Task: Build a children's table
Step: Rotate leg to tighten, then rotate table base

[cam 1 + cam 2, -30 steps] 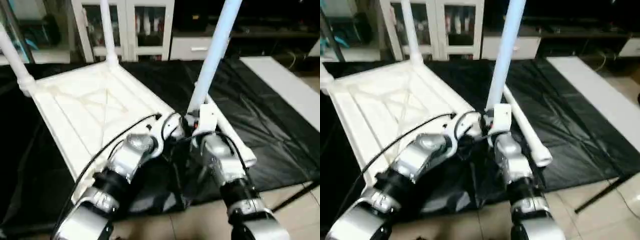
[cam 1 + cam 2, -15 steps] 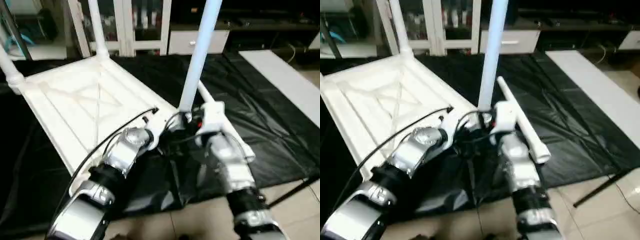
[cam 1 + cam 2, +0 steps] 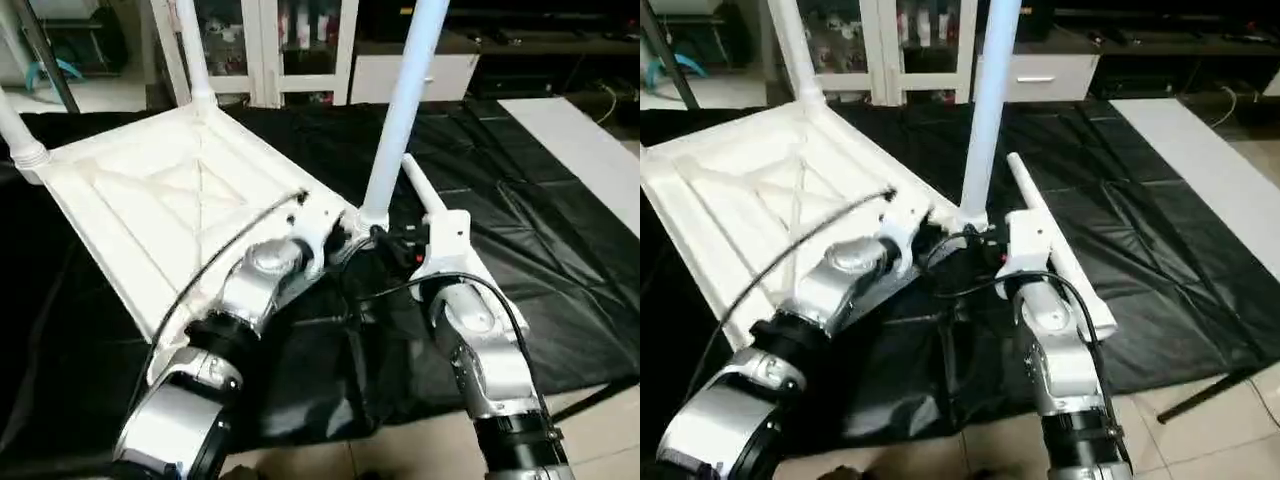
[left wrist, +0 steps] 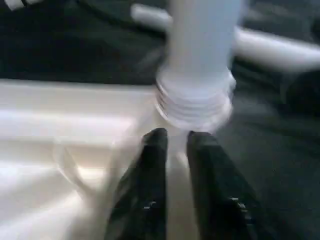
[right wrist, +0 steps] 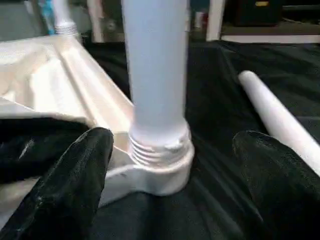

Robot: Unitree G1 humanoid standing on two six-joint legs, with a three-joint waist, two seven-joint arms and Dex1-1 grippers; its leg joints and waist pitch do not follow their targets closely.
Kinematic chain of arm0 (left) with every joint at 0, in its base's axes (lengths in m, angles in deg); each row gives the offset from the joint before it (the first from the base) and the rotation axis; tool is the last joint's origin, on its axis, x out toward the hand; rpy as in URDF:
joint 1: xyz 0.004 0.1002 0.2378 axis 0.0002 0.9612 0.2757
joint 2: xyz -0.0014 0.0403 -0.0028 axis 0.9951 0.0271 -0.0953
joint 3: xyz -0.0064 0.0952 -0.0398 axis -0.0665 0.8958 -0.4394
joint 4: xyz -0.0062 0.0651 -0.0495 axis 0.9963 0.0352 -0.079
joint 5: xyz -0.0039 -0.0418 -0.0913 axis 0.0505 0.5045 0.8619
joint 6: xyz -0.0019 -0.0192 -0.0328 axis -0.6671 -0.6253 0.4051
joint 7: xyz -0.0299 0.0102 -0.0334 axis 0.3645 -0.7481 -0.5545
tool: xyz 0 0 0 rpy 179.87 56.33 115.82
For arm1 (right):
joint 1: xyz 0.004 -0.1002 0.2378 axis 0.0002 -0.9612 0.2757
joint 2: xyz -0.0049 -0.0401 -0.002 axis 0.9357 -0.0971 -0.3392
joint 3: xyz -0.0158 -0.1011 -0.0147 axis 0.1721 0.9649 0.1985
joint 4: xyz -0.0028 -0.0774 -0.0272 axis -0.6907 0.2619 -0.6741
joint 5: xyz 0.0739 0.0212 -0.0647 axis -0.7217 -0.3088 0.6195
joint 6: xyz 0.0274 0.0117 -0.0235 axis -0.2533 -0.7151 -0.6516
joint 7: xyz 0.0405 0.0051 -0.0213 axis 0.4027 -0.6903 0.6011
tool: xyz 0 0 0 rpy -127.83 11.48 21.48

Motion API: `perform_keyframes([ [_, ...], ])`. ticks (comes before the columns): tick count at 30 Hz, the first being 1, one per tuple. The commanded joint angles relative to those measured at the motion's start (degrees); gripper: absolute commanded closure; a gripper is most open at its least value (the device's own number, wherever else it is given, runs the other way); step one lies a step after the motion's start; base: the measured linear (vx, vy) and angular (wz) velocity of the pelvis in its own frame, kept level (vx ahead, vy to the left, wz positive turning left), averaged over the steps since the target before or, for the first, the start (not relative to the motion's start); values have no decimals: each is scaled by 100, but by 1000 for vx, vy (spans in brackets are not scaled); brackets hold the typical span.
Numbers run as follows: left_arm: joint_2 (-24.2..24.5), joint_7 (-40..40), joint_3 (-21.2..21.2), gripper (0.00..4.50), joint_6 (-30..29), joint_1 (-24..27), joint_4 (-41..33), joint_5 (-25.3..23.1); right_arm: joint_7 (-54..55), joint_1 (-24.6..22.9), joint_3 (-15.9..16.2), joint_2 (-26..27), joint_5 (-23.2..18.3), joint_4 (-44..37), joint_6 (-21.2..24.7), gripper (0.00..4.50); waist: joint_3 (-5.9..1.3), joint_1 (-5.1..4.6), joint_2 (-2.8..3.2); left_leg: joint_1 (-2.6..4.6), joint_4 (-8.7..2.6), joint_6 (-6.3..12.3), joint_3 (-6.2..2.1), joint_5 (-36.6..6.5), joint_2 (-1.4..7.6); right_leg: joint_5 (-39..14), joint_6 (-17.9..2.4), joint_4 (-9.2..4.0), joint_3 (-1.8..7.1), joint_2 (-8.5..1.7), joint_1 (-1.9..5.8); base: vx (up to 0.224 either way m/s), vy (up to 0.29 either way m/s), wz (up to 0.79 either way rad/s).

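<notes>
The children's table's white tabletop (image 3: 150, 200) lies upside down on the black cover, ribbed X-brace up. White legs stand in its far-left (image 3: 18, 130) and back (image 3: 190, 50) corners. A third leg (image 5: 155, 65) stands upright in the near-right corner socket (image 5: 160, 175), with threads showing above the socket. A loose leg (image 3: 1055, 245) lies on the cover just right of it. My right gripper (image 5: 172, 150) is open, its fingers (image 5: 85, 165) wide apart on either side of that leg's base without touching it. My left gripper (image 4: 177, 142) sits over the tabletop rim by the socket, fingers (image 4: 155, 150) a narrow gap apart.
The black-covered worktable (image 3: 540, 260) ends near me at a tiled floor (image 3: 1200, 440). White glass-door cabinets (image 3: 290, 50) stand behind it. A long white board (image 3: 585, 140) lies at the far right. A black stand foot (image 3: 600, 395) reaches out below the table's right corner.
My right gripper has opened wider around the upright leg's base and drawn back a little. The left gripper's fingers have parted slightly. The camera has tilted.
</notes>
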Motion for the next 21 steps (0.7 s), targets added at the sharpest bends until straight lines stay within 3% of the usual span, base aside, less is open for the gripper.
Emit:
perform_keyframes([
  [1,71,-84,-128,315,-87,-43,-283,78,-98,-53,0,-55,-75,-226,132,39,-518,46,-60,50,-346,423,-173,-683,416,-486,-1213,-186,382,-422,336,77,-24,1],
  [3,298,-237,-267,306,-320,30,-715,155,-211,-82,46,-135,-52,-321,178,39,-550,82,-42,46,-252,760,-142,101,374,399,-1440,-56,383,-388,335,64,-23,-2],
  [4,450,-343,-288,306,-417,68,-910,162,-265,-95,69,-173,-47,-360,203,39,-552,105,-57,42,-222,904,-127,265,370,571,-1512,-17,390,-392,328,0,0,0],
  [6,984,-824,-276,288,-743,192,-1422,211,-414,-138,141,-272,-54,-453,229,39,-549,117,-34,26,-211,990,-119,301,375,407,-1506,-17,380,-385,329,0,0,0],
  [7,984,-824,-276,263,-743,192,-1422,211,-414,-138,141,-272,-54,-453,229,39,-540,123,-22,42,-210,934,-118,219,386,173,-1478,-25,380,-372,311,0,0,0],
  [8,1724,-1493,-216,260,-1123,349,-1874,244,-611,-188,250,-384,-73,-588,322,39,-520,130,-33,61,-223,829,-109,35,400,-117,-1444,-49,378,-366,294,0,0,0],
  [9,2159,-1809,-163,257,-1287,436,-2057,178,-707,-213,309,-438,-75,-648,358,39,-516,133,-37,40,-241,760,-132,-36,414,-290,-1411,-32,376,-377,321,0,0,0],
  [10,2357,-1941,-136,250,-1342,474,-2123,130,-749,-224,334,-460,-75,-670,371,39,-489,99,-4,28,-267,596,-132,-276,413,-689,-1247,-51,388,-344,289,0,0,0],
  [11,3009,-2093,-99,235,-1475,553,-2184,-205,-852,-254,399,-519,-71,-720,400,39,-467,62,13,34,-286,508,-126,-445,417,-884,-1183,-80,401,-325,266,0,0,0],
  [12,3143,-2074,-101,235,-1501,560,-2169,-303,-868,-260,408,-527,-70,-727,404,39,-421,21,55,87,-325,153,-126,-1026,427,-1549,-947,-163,428,-301,213,0,0,0],
  [13,3479,-2062,-89,222,-1542,597,-2125,-551,-890,-265,414,-531,-77,-722,415,39,-416,25,60,123,-334,30,-124,-1197,436,-1730,-913,-199,448,-309,193,-53,-19,-1],
  [14,3725,-2067,-68,215,-1608,640,-2146,-699,-908,-268,417,-535,-83,-720,425,39,-395,65,47,198,-348,-149,-116,-1511,447,-2015,-848,-249,481,-289,121,-57,-17,10],
  [15,3980,-2136,-56,209,-1772,718,-2245,-775,-928,-271,425,-539,-87,-717,430,39,-375,78,55,217,-350,-211,-108,-1679,431,-2169,-817,-270,494,-285,86,-57,-17,10],
  [17,4325,-2267,-30,189,-2018,868,-2422,-844,-970,-270,455,-550,-85,-700,432,39,-349,74,33,216,-397,-349,-143,-2016,441,-2591,-717,-288,509,-302,91,-25,-4,6],
  [18,4534,-2344,3,179,-2178,966,-2528,-871,-1002,-268,477,-564,-77,-696,440,39,-290,57,48,257,-440,-461,-177,-2511,448,-3093,-563,-354,496,-292,48,0,0,0],
  [21,4876,-2543,140,159,-2461,1167,-2800,-839,-1106,-261,531,-605,-98,-716,490,39,-312,85,52,325,-443,-583,-233,-2910,454,-3295,-495,-374,507,-339,36,0,0,0],
])
